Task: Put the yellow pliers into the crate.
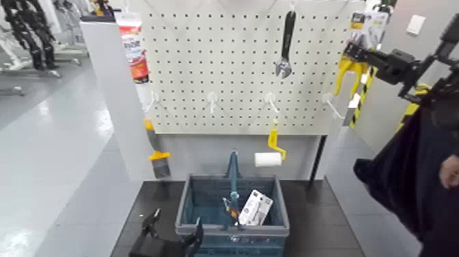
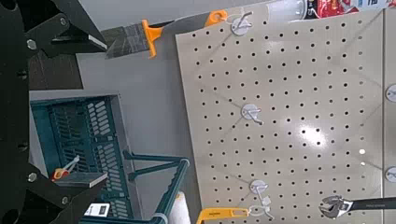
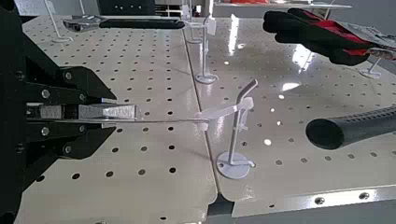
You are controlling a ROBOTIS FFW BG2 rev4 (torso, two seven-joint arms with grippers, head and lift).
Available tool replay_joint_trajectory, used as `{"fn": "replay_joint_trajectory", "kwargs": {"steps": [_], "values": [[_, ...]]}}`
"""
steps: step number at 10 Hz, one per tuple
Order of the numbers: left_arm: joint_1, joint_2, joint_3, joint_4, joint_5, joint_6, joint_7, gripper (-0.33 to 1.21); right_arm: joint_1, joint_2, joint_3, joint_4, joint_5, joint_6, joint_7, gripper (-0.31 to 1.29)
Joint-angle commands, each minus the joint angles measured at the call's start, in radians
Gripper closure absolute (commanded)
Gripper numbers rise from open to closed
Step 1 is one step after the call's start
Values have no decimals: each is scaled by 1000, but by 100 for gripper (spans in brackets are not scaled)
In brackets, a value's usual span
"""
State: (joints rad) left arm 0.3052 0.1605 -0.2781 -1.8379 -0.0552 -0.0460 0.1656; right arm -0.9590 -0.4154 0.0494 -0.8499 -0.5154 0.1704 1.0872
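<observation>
The yellow pliers [image 1: 349, 71] hang at the pegboard's upper right, their printed card [image 1: 367, 24] above the yellow handles. My right gripper [image 1: 356, 52] reaches in from the right and is shut on them by the card. In the right wrist view the gripper [image 3: 93, 112] pinches the card edge-on [image 3: 168, 118], and the card reaches to a white peg hook [image 3: 233, 126]. The blue-grey crate [image 1: 205, 225] with its upright handle stands on the dark table below. It also shows in the left wrist view [image 2: 79, 135]. My left gripper [image 1: 172, 236] is open and empty beside the crate's front left corner.
On the pegboard [image 1: 225, 75] hang a black wrench [image 1: 285, 41], a yellow-handled paint roller [image 1: 272, 149] and a yellow-handled brush [image 1: 157, 156]. The crate holds a white box [image 1: 255, 207] and a small orange-handled tool. A person in dark clothing [image 1: 423, 171] stands at the right.
</observation>
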Motion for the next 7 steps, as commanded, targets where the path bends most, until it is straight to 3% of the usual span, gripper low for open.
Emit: {"fn": "replay_joint_trajectory", "kwargs": {"steps": [1,4,7], "values": [[0,1,0,2,0,-2,0,31,-4,3,3,-6,0,-6,2,111],[2,1,3,2,0,-2,0,31,11,7,0,-61,0,-11,6,111],[3,5,5,2,2,-5,2,31,63,15,-29,-186,3,3,3,111]]}}
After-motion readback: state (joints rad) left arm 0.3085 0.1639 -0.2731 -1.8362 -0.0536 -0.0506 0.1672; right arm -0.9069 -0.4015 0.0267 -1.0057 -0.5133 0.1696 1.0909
